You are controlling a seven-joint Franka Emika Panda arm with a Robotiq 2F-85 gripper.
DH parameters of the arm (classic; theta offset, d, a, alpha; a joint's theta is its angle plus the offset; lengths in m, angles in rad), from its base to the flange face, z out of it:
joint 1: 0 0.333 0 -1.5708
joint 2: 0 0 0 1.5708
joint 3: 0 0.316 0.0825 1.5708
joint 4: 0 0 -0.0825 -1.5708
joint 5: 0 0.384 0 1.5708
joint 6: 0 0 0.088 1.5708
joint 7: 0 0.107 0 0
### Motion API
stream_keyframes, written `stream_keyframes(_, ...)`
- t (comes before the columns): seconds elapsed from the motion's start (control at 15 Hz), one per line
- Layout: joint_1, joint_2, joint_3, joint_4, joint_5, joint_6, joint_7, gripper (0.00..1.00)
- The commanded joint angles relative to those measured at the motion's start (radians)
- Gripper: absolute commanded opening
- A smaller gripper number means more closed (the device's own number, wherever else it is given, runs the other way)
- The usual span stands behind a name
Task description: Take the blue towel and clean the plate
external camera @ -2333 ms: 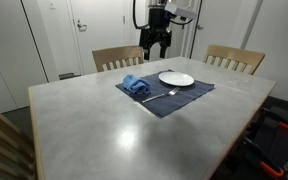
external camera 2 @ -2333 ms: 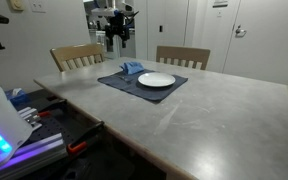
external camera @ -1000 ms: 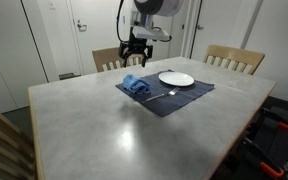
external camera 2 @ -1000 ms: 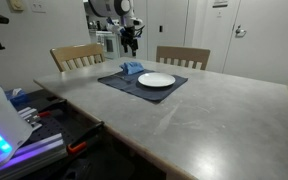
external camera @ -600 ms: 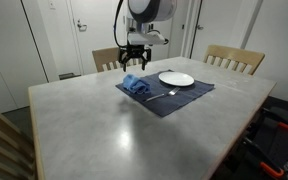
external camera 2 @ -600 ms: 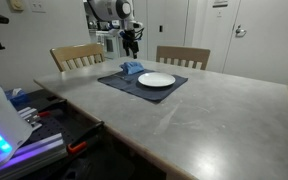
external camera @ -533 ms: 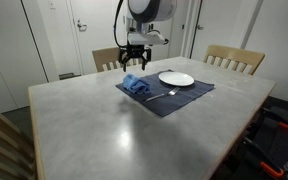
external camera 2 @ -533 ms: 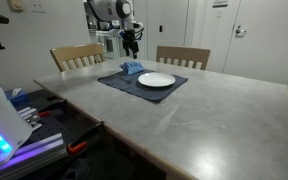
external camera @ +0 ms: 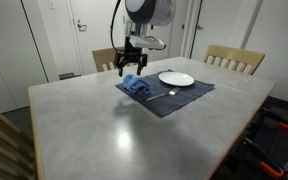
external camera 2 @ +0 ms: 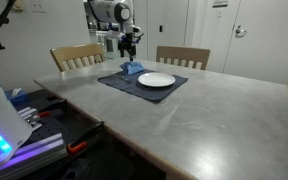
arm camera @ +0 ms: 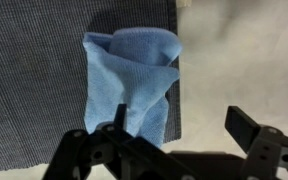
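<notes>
Claw is hovering wide open and empty above the crumpled blue towel, likely readying a pinch; towel is lying on the dark placemat, just beside the white plate.

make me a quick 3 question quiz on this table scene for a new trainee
1. True or false: the gripper is shut on the blue towel.
2. What does the plate rest on? A) a tray B) the dark placemat C) a wooden board
3. Short answer: does the towel touch the plate?

Key
1. False. The gripper is open and hangs above the towel.
2. B
3. No. They lie apart on the same placemat.
</notes>
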Motion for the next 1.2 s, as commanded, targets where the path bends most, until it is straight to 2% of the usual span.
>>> stream_keyframes(0.0, 0.013, 0.012, -0.030, -0.001, -0.038, -0.022, 0.001, 1.00)
stream_keyframes(0.73, 0.007, 0.035, -0.034, -0.004, -0.070, -0.031, -0.018, 1.00)
stream_keyframes(0.8, 0.008, 0.035, -0.034, -0.007, -0.071, -0.029, -0.017, 0.97)
stream_keyframes(0.87, 0.008, 0.034, -0.035, -0.007, -0.071, -0.029, -0.016, 0.81)
stream_keyframes(0.93, 0.008, 0.034, -0.036, -0.008, -0.072, -0.029, -0.015, 0.72)
stream_keyframes(1.0, 0.009, 0.035, -0.037, -0.007, -0.073, -0.031, -0.014, 0.69)
stream_keyframes(1.13, 0.010, 0.035, -0.038, -0.005, -0.075, -0.034, -0.013, 0.55)
